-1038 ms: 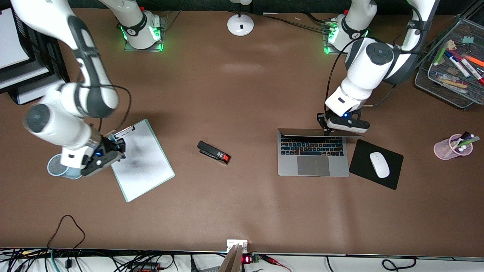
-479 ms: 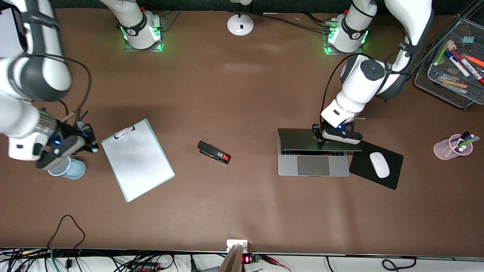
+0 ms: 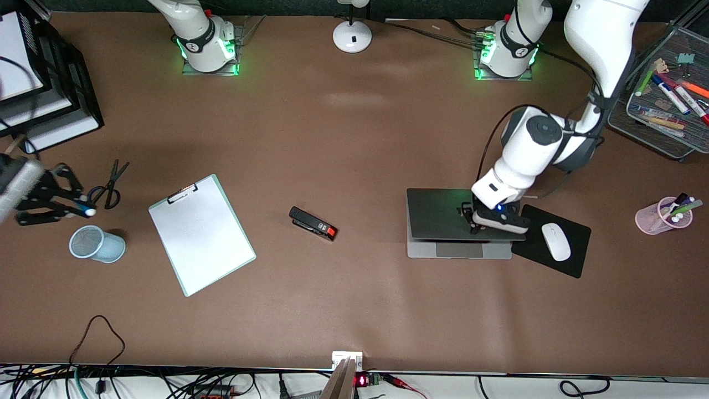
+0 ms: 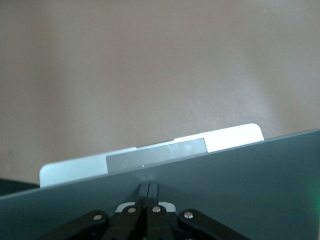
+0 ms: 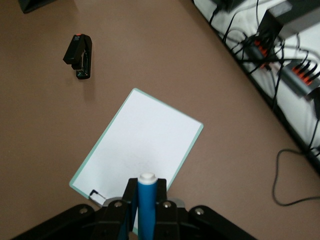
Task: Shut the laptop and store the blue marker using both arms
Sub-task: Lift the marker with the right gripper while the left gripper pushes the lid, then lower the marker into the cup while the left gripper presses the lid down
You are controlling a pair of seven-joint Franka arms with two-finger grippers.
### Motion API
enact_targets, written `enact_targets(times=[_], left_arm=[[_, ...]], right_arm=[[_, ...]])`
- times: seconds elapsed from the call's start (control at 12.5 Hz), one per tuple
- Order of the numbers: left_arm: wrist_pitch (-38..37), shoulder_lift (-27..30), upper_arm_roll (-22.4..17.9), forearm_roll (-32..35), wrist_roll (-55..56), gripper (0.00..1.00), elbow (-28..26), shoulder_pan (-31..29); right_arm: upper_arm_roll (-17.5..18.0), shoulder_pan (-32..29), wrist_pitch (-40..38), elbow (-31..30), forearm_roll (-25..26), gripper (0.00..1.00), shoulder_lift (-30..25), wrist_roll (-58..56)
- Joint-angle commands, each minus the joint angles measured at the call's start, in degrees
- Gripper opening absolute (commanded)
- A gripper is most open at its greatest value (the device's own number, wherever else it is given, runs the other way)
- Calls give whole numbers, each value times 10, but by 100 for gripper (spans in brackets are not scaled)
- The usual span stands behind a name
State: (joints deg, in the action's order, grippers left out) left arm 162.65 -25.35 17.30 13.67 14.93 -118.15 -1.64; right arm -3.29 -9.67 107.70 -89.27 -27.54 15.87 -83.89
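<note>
Brown table (image 3: pixel 354 138), front view: I log the laptop (image 3: pixel 443 213) toward the left arm's end, its dark lid tilted low over the base, with a strip of palm rest and trackpad showing nearer the camera. The left gripper (image 3: pixel 475 227) is clenched, fingers together, pressing on the lid. Beside the laptop I see a black mouse pad (image 3: pixel 576 255) carrying a white mouse (image 3: pixel 555 241). I count a stapler (image 3: pixel 313 223) mid-table, a clipboard (image 3: pixel 201 234), scissors (image 3: pixel 109 180) and a mesh cup (image 3: pixel 97 244) toward the right arm's end. The right gripper (image 3: pixel 83 208) hangs above the table between the scissors and the mesh cup, clamped on the blue marker (image 3: pixel 87 210). Left wrist view: I see the fingers (image 4: pixel 149 195) pressed together against the grey lid, with the laptop's pale base edge showing past it. Right wrist view: the right gripper (image 5: pixel 145 205) grips the blue marker (image 5: pixel 147 205), white end outward, over the clipboard (image 5: pixel 145 145); the stapler (image 5: pixel 80 55) lies well apart.
</note>
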Motion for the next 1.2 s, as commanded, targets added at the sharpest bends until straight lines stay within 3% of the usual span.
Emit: enact_targets(times=[0.0, 0.4, 0.72, 1.12], left_arm=[[3, -48, -1, 21, -3, 0, 51, -2], [3, -95, -5, 42, -3, 0, 76, 0], [3, -129, -5, 42, -3, 0, 86, 1], [25, -143, -8, 43, -3, 0, 85, -1]], right_arm=[[7, -44, -8, 18, -78, 0, 19, -108], [7, -109, -7, 19, -237, 0, 101, -309], [7, -134, -7, 23, -323, 0, 167, -386], [8, -151, -14, 57, -344, 0, 230, -397]])
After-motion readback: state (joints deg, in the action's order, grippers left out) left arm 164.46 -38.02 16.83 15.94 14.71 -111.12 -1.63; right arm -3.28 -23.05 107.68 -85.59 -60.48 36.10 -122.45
